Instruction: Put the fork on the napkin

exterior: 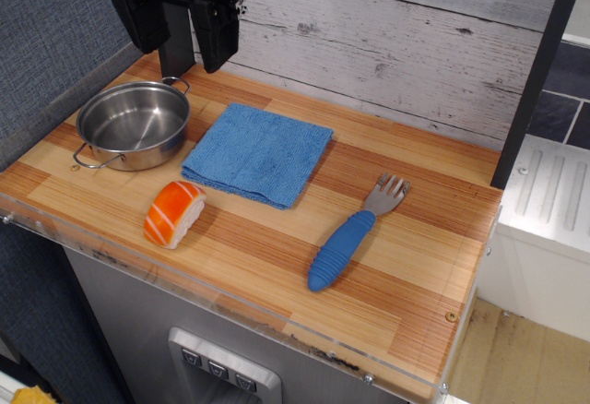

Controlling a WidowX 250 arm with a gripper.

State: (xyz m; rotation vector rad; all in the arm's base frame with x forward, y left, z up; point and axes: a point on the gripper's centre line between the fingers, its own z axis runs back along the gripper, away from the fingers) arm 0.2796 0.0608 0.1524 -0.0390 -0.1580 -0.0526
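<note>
Near the front edge of the wooden counter point(406, 293) lies the fork point(348, 238), flat on the wood, thick ribbed blue handle pointing toward the front, grey tines angled up and to the right toward the back. It touches nothing and sits well apart from the napkin point(258, 153), off to that cloth's right and nearer the camera. Left of the fork, also toward the front, a toy sushi piece point(173, 212) with orange and white stripes rests on its side, just beside the napkin's near left corner, apart from it. The napkin is a folded blue terry square lying flat mid-counter, rotated a bit so a corner points forward, nothing on top of it. Just left of the napkin stands a steel pot point(135, 124), upright, two loop handles, inside looks bare. At the back, above and behind the pot, the black gripper point(175, 28) hangs against the grey plank wall point(396, 35), well away from the fork, its fingers apart with nothing between them. A dark fabric panel point(46, 44) runs along the left side.
</note>
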